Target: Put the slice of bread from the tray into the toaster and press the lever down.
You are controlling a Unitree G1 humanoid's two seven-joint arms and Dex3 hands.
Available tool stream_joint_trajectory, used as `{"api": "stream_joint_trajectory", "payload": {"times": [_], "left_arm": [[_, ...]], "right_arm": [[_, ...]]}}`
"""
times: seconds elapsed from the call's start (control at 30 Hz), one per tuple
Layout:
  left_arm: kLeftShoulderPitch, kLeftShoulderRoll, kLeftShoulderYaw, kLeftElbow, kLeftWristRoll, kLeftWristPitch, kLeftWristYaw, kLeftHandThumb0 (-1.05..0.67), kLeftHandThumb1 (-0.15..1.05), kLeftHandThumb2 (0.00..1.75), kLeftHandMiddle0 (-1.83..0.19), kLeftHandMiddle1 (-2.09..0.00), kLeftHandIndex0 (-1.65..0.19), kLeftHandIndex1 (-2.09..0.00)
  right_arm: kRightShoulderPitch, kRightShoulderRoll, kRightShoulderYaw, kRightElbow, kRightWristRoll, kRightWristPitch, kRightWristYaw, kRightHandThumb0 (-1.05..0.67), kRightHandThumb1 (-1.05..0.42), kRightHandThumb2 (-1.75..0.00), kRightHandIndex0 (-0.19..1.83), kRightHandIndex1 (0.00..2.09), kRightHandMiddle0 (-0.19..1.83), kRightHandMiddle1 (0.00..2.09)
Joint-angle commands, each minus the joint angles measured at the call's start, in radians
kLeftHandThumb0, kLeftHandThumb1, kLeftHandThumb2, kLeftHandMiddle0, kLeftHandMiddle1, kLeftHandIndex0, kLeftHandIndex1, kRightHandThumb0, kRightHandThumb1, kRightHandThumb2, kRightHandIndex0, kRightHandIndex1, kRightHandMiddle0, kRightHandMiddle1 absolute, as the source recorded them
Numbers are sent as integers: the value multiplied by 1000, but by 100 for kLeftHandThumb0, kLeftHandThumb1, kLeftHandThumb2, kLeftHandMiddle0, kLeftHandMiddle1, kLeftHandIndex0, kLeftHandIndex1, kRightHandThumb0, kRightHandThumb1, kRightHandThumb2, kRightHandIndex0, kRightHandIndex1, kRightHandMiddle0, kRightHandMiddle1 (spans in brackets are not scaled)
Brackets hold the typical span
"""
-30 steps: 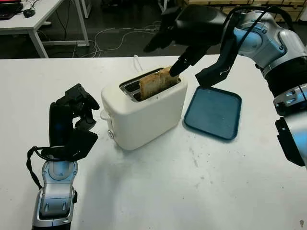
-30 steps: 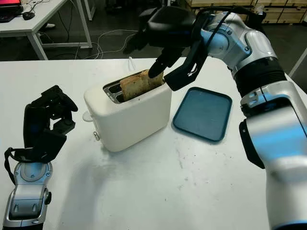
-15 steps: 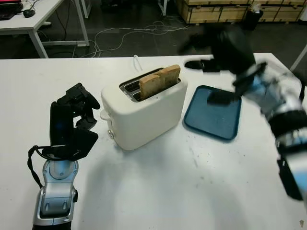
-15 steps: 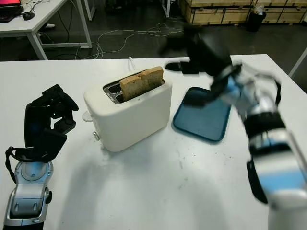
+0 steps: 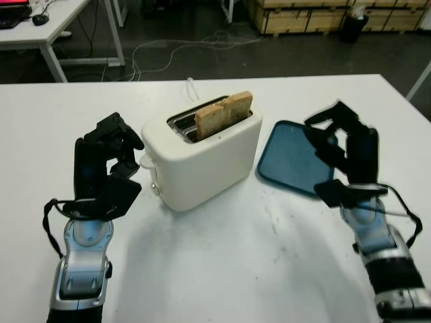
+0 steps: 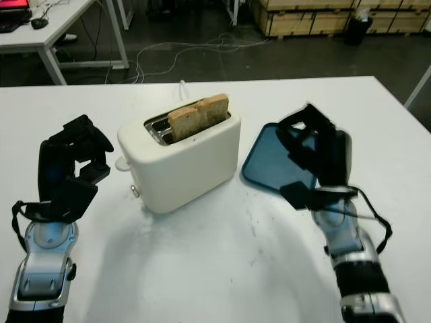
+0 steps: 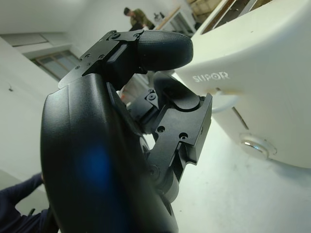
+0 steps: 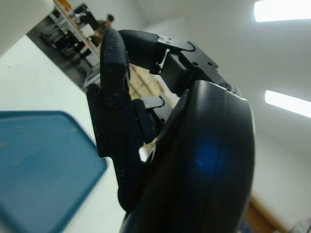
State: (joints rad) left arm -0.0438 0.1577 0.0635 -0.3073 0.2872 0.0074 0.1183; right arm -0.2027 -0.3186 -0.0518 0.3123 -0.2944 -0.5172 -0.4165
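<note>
Bread slice stands upright in the front slot of the white toaster, its top half sticking out. The right hand hangs with curled fingers, holding nothing, over the right edge of the blue tray, well apart from the bread. The left hand, also curled and holding nothing, is just beside the toaster's lever, perhaps not touching it.

L hand raised upright, fingers curled, holding nothing. R hand upright, fingers curled, holding nothing.
</note>
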Motion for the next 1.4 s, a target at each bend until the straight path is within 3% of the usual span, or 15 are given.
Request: {"api": "stream_joint_trajectory", "payload": {"times": [0.0, 0.13, 0.37, 0.53, 0.7, 1.1, 1.23, 1.37], "left_arm": [[-4, -1, 0, 5, -6, -10, -5, 4, 74, 113, -111, -175, -76, -175], [-2, 14, 4, -2, -3, -8, -16, 6, 74, 112, -111, -175, -75, -175], [-4, 49, 11, -25, 16, 23, -53, 6, 72, 110, -109, -175, -76, -175], [-3, 65, 8, -29, 38, 31, -56, 5, 67, 115, -109, -175, -78, -175], [6, 62, 8, -37, 33, 38, -67, 5, 67, 115, -107, -175, -77, -175], [29, 125, 12, -80, 90, 53, -112, 4, 71, 96, -103, -175, -59, -172], [36, 148, 11, -111, 123, 80, -130, 5, 71, 88, -103, -175, -65, -152], [41, 186, 7, -138, 173, 111, -166, 3, 80, 65, -101, -175, -76, -114]], "right_arm": [[33, 46, -19, -39, 72, 39, 35, -42, -92, -34, 79, 174, 73, 118], [47, 80, -37, -74, 183, 111, 145, -49, -92, -33, 79, 175, 72, 127], [23, 75, -48, -153, 316, 352, 351, -51, -92, -35, 82, 175, 57, 172], [3, 62, -53, -191, 333, 460, 440, -49, -92, -34, 85, 175, 59, 174], [-8, 57, -60, -182, 331, 458, 484, -47, -92, -35, 85, 175, 58, 175], [6, 62, -54, -212, 317, 498, 513, -50, -92, -33, 86, 175, 57, 174], [10, 67, -52, -216, 314, 496, 511, -49, -92, -35, 86, 175, 58, 175], [13, 77, -56, -224, 323, 503, 510, -49, -92, -35, 86, 175, 58, 175]]}}
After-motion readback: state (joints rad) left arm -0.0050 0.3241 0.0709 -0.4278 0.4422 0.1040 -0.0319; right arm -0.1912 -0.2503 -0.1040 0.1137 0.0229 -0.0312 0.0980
